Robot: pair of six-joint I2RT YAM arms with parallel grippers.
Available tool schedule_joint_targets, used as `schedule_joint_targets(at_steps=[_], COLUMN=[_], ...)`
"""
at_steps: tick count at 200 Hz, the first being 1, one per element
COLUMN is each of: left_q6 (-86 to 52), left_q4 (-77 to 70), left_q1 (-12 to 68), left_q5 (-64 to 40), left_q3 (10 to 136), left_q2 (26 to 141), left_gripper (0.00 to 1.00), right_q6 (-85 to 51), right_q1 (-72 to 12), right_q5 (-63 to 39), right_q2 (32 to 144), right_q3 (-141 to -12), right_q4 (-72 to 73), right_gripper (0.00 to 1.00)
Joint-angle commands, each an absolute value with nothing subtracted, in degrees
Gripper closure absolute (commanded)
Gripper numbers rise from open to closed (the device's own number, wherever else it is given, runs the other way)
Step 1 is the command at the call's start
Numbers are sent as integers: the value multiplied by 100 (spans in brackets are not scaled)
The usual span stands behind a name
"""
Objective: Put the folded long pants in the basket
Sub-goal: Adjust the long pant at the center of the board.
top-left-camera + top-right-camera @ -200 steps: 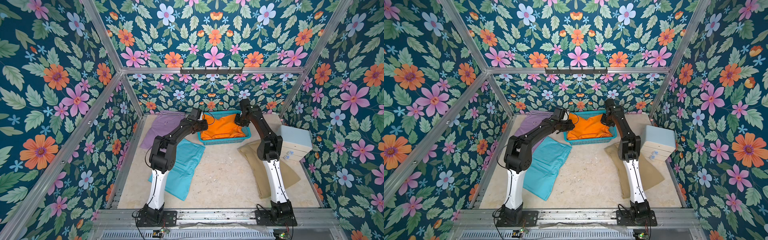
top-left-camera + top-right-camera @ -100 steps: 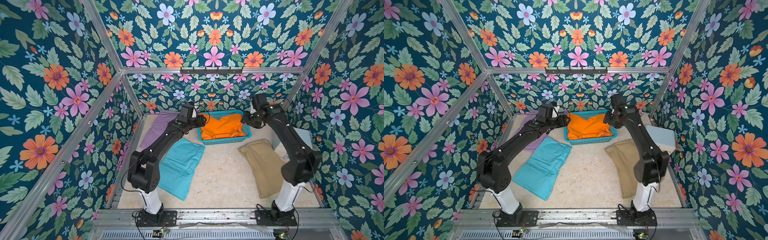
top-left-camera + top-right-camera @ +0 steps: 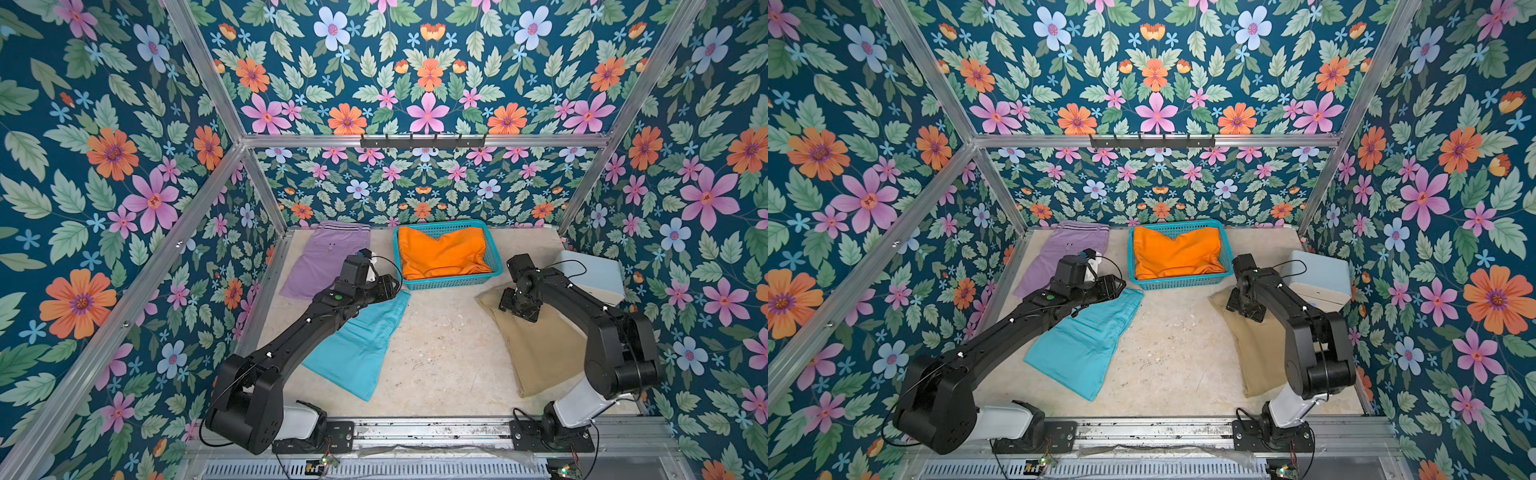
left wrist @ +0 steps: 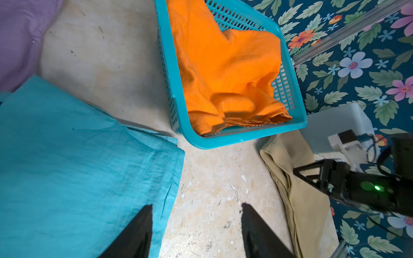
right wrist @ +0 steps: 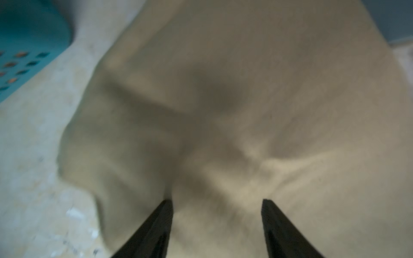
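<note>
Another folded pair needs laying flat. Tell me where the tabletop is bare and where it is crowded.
Widest bare patch: middle of the table, between the turquoise pants and khaki pants, from basket to front rail. A narrow strip lies between lilac pants and basket. Crowded: the basket, full of orange pants, and the pale-blue box corner.

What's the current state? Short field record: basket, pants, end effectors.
basket: holds orange pants
on table: lilac pants, turquoise pants, khaki pants
left end effector: open, empty, at the turquoise pants' edge
right end effector: open, empty, over the khaki pants
</note>
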State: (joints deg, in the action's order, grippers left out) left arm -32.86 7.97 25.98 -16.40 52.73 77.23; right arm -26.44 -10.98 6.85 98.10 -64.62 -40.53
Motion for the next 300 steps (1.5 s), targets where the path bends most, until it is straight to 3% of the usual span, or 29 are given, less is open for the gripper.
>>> schedule_joint_targets(at_steps=[1,29,52,102,132,179,215,254,300], left_q6=[-3271,-3254,-3253,-3218,-3261,-3383,-3598,-3690,-3684], left_q4=[602,606,593,737,800,664,190,73,121], left_q1=[2604,2602,2602,2602,2603,2625,3008,3416,3516], left_q5=[-1579,-1522,-1595,-1572,-1590,-1836,-1870,-1676,-1525], left_q3=[5162,5108,5103,4941,4739,4432,4160,4064,3912], left_q2=[7598,7624,7678,7501,7314,7463,7722,8030,8053], left_gripper=[34,34,35,35,34,34,35,36,36], right_q6=[-2534,-2545,-2399,-2371,-1951,-1356,-2198,-2902,-2347], right_q1=[-1081,-1072,-1328,-3586,-4566,-4069,-3404,-3453,-4578], right_q5=[713,734,146,-13,-625,-1571,-790,-402,-1089], right_q2=[10221,10438,10827,10639,10196,8899,8473,9423,10658], right_q3=[-6772,-6903,-6866,-6205,-6074,-5710,-5630,-5792,-6640], right_q4=[-3812,-3708,-3787,-4098,-4224,-3958,-3653,-3445,-3218], right_gripper=[36,36,45,47,49,59,56,65,68])
